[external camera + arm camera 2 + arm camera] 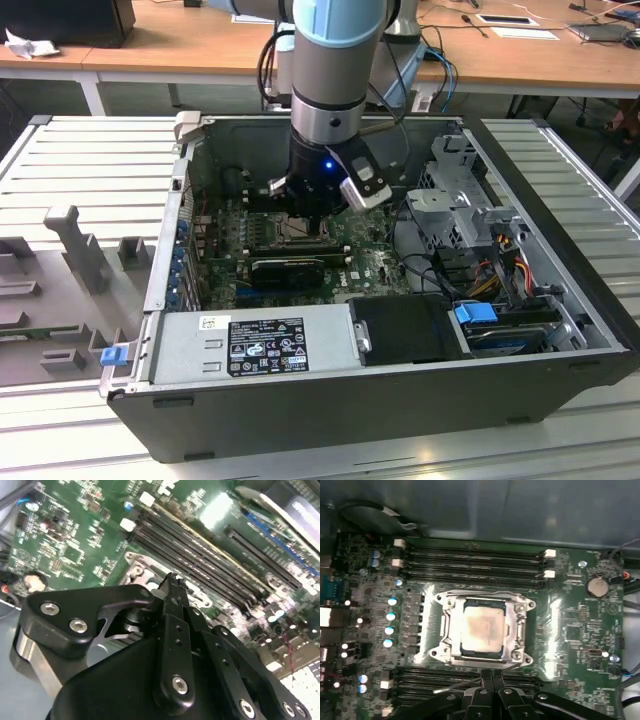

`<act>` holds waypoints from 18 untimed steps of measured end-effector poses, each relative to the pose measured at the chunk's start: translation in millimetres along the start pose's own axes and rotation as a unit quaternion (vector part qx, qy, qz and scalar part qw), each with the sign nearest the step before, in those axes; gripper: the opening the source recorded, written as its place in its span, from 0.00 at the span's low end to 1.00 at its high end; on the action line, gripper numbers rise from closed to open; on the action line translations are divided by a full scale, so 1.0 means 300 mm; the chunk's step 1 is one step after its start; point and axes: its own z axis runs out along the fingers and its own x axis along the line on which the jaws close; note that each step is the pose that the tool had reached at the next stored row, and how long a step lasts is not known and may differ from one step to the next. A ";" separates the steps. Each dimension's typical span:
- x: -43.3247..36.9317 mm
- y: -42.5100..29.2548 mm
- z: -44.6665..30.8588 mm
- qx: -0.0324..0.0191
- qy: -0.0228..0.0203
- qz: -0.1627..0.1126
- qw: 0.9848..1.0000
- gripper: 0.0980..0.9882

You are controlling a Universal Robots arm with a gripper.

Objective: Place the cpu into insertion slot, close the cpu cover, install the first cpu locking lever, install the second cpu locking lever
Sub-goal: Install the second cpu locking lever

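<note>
- An open computer case (560, 290) lies on its side on a ribbed grey counter (90, 160), with the robot arm (335, 70) reaching straight down into it.
- The gripper (491, 676) hangs low over the green motherboard (570, 610), just beside the edge of the insertion slot (445, 625); its fingers (485, 677) look pressed together at the tips, with nothing between them.
- In the first wrist view, the cpu (483, 629) lies flat in the insertion slot, pale metal top up.
- The cpu cover (517, 627) is down, a silvery frame around the chip, which shows through its central window.
- A thin wire lever (457, 686) slants across the board just beside the fingertips; whether it is latched I cannot tell.
- Long black memory slots (470, 560) run along both sides of the socket.
- In the exterior view, a grey power supply (260, 345) sits at the case's near edge, with a drive cage (460, 200) towards the exterior view's right.
</note>
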 end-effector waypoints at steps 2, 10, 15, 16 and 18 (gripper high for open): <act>0.034 0.001 0.001 0.000 0.000 0.000 1.000 0.01; 0.095 0.002 0.039 -0.002 0.002 -0.023 1.000 0.01; 0.102 -0.022 0.045 -0.022 0.000 -0.025 0.999 0.01; 0.106 -0.026 0.044 -0.023 0.000 -0.024 0.999 0.01; 0.113 -0.030 0.044 -0.024 0.000 -0.025 0.999 0.01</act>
